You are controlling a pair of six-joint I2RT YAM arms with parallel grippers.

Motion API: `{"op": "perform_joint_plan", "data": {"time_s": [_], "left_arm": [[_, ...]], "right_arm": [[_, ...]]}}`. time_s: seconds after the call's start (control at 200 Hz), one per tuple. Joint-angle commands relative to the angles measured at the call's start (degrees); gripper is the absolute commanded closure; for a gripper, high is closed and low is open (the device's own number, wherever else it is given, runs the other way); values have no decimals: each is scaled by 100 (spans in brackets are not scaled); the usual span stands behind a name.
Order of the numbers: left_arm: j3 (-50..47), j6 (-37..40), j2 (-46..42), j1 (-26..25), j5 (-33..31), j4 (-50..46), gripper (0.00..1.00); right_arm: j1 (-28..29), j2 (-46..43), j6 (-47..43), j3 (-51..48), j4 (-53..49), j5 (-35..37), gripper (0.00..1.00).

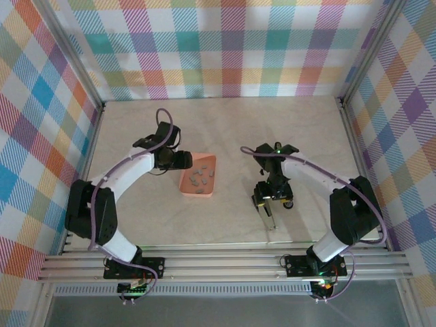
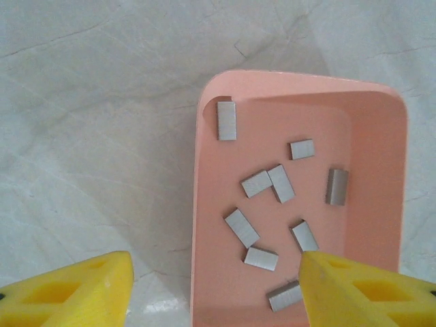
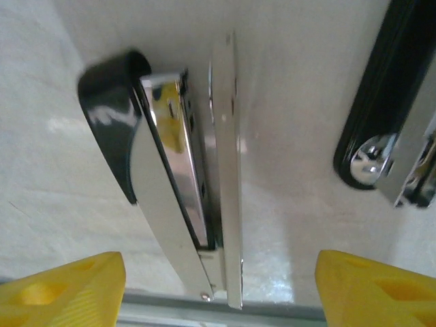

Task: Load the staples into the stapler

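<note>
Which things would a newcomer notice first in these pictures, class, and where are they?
The salmon-pink tray left of centre on the pale table, scattered with small grey staples, stands out first. Right of centre is the black-and-chrome stapler, lying open beneath the right arm. Bright plaid walls surround everything.

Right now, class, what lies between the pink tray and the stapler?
Nothing: in the top view, bare table separates the tray from the stapler.
</note>
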Motion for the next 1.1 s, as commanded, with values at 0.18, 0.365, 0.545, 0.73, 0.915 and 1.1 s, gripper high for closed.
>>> {"op": "perform_joint_plan", "data": {"time_s": [0.18, 0.365, 0.545, 0.73, 0.915, 1.1], "left_arm": [[-363, -301, -546, 49, -182, 184, 33], [-463, -402, -650, 50, -176, 194, 34], [-507, -441, -709, 50, -174, 215, 34], [-574, -517, -805, 50, -11, 331, 35], [-852, -649, -1115, 32, 539, 826, 36], [-1485, -405, -1603, -71, 2324, 2573, 31]], "right_arm": [[346, 387, 80, -122, 355, -253, 22], [456, 845, 146, -31, 436, 64, 23], [458, 1102, 170, -132, 774, 147, 26], [473, 1106, 201, -315, 1187, 129, 56], [480, 356, 322, -462, 1718, 124, 70], [471, -863, 696, -698, 3297, -301, 68]]}}
